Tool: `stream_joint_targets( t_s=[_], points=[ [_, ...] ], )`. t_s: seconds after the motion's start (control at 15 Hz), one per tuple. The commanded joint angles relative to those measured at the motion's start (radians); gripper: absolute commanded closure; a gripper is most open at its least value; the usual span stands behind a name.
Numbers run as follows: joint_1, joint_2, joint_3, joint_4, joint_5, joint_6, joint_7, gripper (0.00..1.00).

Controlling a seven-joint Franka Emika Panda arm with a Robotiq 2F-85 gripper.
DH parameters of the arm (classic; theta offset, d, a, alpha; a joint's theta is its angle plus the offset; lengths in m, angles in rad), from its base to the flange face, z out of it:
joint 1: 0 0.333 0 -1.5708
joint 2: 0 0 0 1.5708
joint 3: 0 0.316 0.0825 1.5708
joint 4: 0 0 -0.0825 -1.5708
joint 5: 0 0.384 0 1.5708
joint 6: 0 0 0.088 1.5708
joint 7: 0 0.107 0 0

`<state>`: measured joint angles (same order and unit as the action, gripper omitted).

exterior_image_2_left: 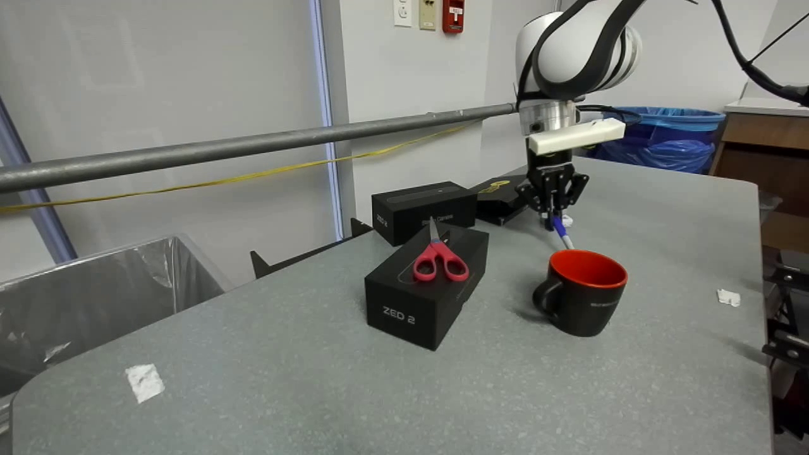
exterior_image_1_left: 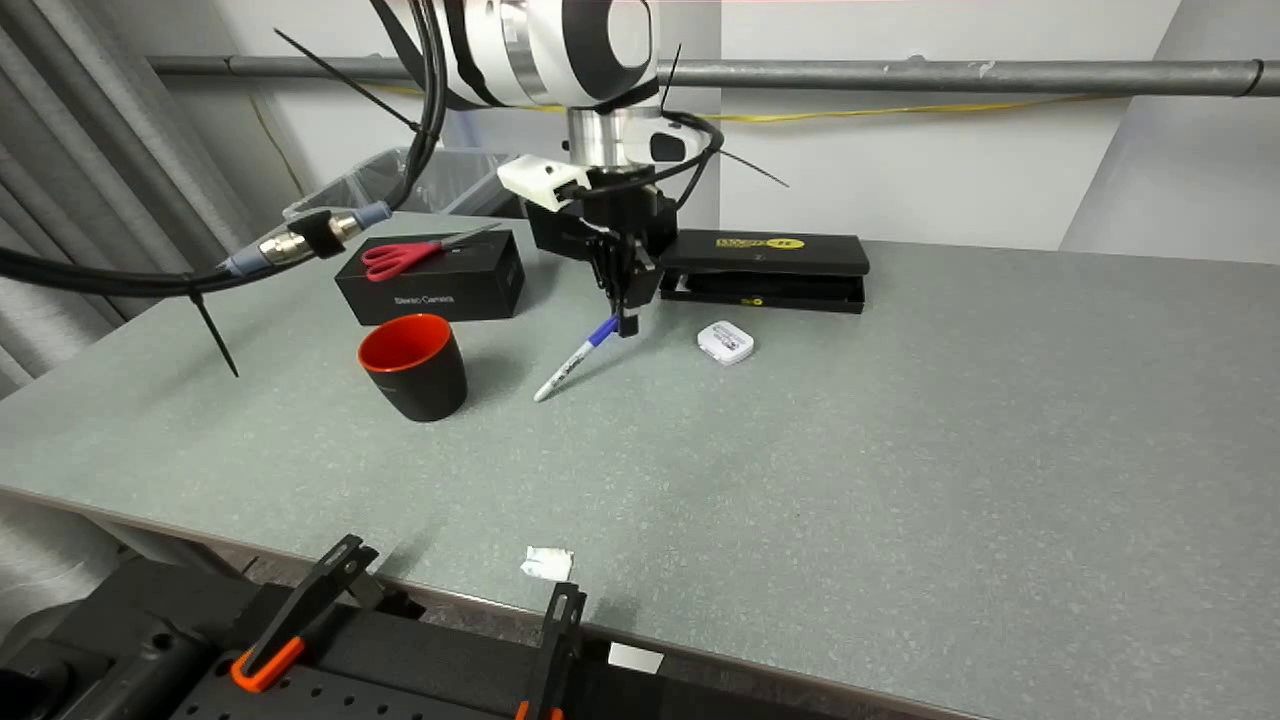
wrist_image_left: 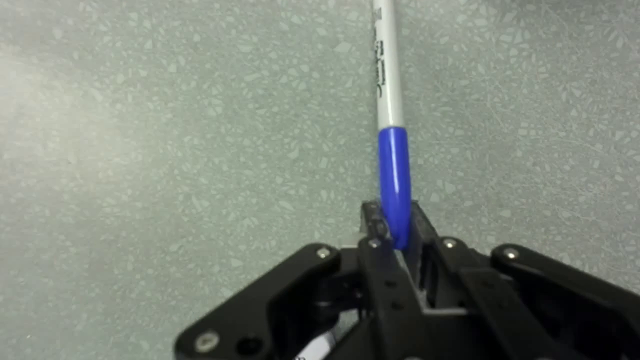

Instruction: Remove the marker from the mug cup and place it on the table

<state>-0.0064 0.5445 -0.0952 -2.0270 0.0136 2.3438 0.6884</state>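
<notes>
Pinches the marker (exterior_image_1_left: 576,359) by the blue cap in the gripper (wrist_image_left: 396,219), outside and apart from the mug cup (exterior_image_1_left: 418,376). Slopes its long axis down mugward, white end first, touching or just above the table (exterior_image_1_left: 900,480) (cannot tell which); likely needs flattening before release.

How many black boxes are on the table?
3. One black box lies under the red scissors; a second box stands behind it in an exterior view; a flat box with yellow print is next to that. Others could be hidden behind them.
</notes>
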Motion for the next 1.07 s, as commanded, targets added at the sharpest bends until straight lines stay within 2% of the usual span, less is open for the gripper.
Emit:
stream_joint_targets(
  t_s=[0.0,0.47,0.8,0.87,1.0],
  points=[
    [0.034,0.055,-0.026,0.100,0.017,-0.065,0.032,0.55],
    [0.037,0.036,-0.020,0.118,0.024,-0.058,0.029,0.02],
    [0.013,0.022,0.006,0.123,0.071,-0.076,-0.013,0.00],
    [0.032,0.032,-0.017,0.103,0.036,-0.032,0.006,0.00],
    [0.032,0.031,-0.013,0.104,0.049,-0.032,0.002,0.00]
  ],
)
